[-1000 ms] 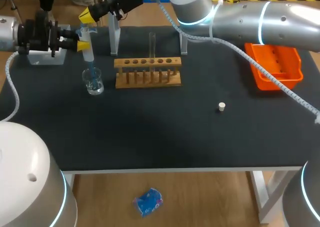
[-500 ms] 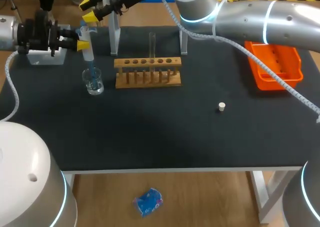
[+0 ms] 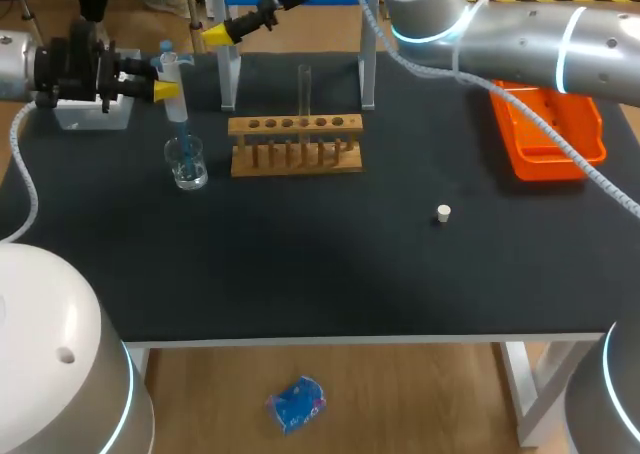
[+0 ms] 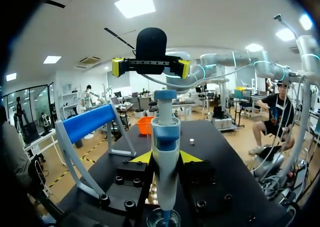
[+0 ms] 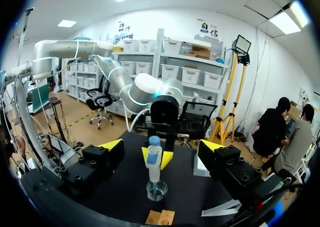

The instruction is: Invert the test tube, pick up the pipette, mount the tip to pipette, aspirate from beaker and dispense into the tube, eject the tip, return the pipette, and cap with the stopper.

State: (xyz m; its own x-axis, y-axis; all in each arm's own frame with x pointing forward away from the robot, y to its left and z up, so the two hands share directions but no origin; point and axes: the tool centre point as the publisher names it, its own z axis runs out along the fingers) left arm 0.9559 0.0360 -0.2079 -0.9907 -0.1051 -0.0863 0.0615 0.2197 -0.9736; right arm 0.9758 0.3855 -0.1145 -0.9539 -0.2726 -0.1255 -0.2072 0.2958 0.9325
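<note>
Currently beaker (image 3: 187, 166) w/ pipette (image 3: 175, 92) in, rack (image 3: 296, 146) w/ tube (image 3: 304, 86).

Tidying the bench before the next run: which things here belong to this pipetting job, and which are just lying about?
Job: pipette, beaker, test tube, stopper, wooden rack, stand.
Most likely job too: orange tray, white box. Seemingly spare: nothing on the bench.

No text, label or number is legible on the table (image 3: 330, 264).
</note>
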